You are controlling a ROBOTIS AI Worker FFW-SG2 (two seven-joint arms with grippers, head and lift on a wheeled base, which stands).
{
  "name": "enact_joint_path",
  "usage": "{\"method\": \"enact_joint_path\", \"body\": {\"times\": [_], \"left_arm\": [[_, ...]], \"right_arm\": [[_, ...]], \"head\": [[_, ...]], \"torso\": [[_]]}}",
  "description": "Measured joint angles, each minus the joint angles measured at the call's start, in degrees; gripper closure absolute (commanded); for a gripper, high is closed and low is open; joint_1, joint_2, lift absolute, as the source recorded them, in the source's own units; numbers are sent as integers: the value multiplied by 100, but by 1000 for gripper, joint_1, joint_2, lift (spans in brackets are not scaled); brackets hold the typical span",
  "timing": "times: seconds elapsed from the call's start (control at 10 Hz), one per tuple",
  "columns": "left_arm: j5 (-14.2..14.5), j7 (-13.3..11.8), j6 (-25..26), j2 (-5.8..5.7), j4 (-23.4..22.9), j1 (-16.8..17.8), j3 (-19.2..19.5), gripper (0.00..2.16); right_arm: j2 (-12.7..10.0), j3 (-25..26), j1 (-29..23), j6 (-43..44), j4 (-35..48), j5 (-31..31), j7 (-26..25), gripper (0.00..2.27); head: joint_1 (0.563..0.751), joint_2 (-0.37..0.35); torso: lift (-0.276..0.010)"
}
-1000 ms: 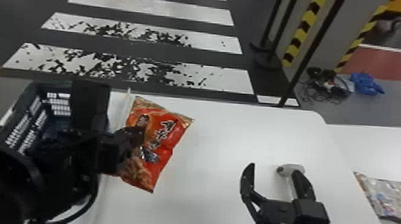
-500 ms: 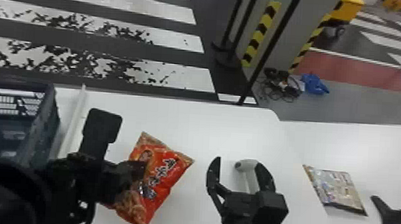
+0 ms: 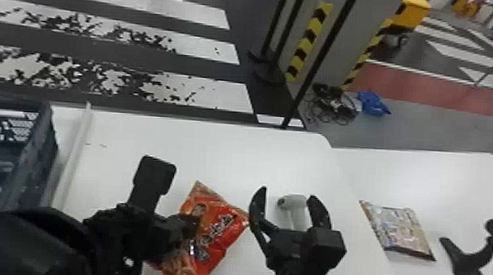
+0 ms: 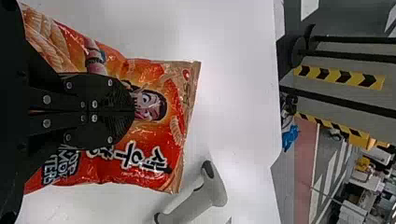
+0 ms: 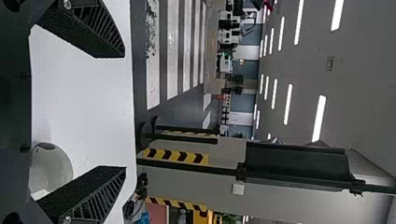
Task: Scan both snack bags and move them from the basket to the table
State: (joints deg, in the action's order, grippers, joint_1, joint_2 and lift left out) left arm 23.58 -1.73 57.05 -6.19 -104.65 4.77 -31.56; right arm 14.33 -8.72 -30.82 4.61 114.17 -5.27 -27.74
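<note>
Pinching red bag (image 3: 221, 239) with left claw (image 3: 190, 227), lower left of centre in head view. Holding right claw (image 3: 287, 192) spread, bottom centre-right, near scanner (image 3: 296, 202).

We see glossy, crinkled plastic film on the red snack bag (image 4: 159, 135), with bright glints along its creases, and a shiny printed wrapper on the other snack bag (image 3: 399, 230). The basket (image 3: 39, 167) looks to us like hard, dark plastic, while the table (image 3: 196, 144) is smooth and white with a soft sheen. We take the scanner (image 4: 205, 196) for smooth, pale plastic. The left gripper (image 3: 191, 225) is matt black with shiny metal screw heads; the right gripper (image 3: 288, 194) has rough, grainy pads (image 5: 81, 191) with ribbed sides.
</note>
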Motion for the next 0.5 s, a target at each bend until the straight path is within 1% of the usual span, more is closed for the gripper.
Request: {"method": "enact_joint_path", "body": {"times": [0.2,0.3,0.4,0.5], "left_arm": [[-185,-3,-236,184,486,240,-308,1767],[-321,27,-344,260,672,300,-378,1079],[-517,14,-585,311,816,314,-400,-2],[-724,12,-819,323,909,318,-404,-2]], "right_arm": [[0,13,4,52,-31,-1,-2,60],[0,29,0,67,-32,-1,2,60],[0,41,-3,80,-31,-1,5,60],[0,45,-9,98,-29,-1,6,60]], "head": [[695,-350],[695,-350],[695,-350],[695,-350]], "torso": [[-98],[-98],[-98],[-98]]}}
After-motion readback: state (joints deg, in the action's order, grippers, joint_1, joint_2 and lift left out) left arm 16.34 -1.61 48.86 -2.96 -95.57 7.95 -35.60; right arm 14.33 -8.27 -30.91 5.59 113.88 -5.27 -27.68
